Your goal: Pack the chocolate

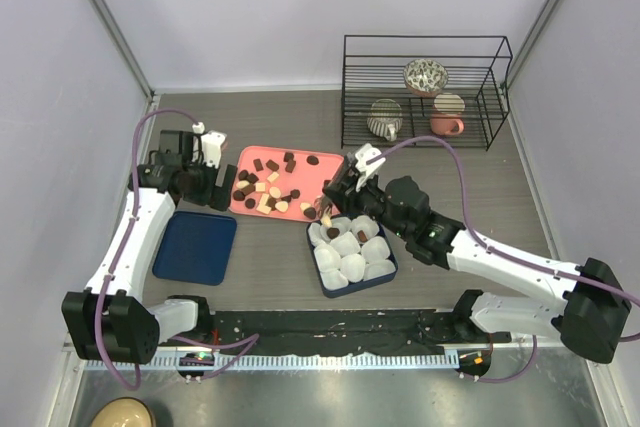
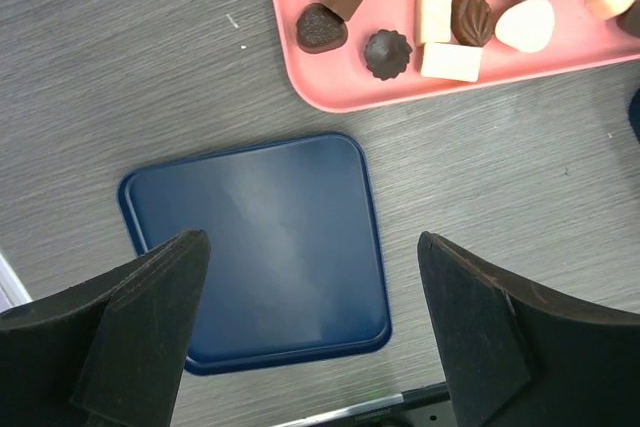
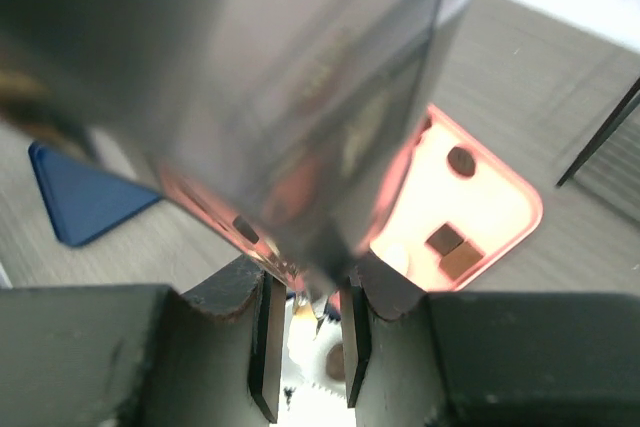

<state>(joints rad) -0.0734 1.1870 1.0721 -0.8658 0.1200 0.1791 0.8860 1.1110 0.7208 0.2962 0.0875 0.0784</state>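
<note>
Several pieces of chocolate (image 1: 268, 187), dark, brown and cream, lie on a pink tray (image 1: 300, 172). A blue box (image 1: 389, 272) holds white paper cups, and two of them have a brown piece (image 1: 333, 232) in them. My right gripper (image 1: 333, 199) hangs over the tray's near right corner, shut on a shiny metal tool (image 3: 300, 97). That tool fills much of the right wrist view, above a cup with a brown piece (image 3: 335, 362). My left gripper (image 2: 312, 237) stands open and empty over a blue lid (image 2: 260, 247), near the tray's left end (image 2: 340, 97).
A black wire rack (image 1: 425, 92) with mugs and a bowl stands at the back right. The blue lid (image 1: 195, 245) lies flat left of the box. Grey walls close in both sides.
</note>
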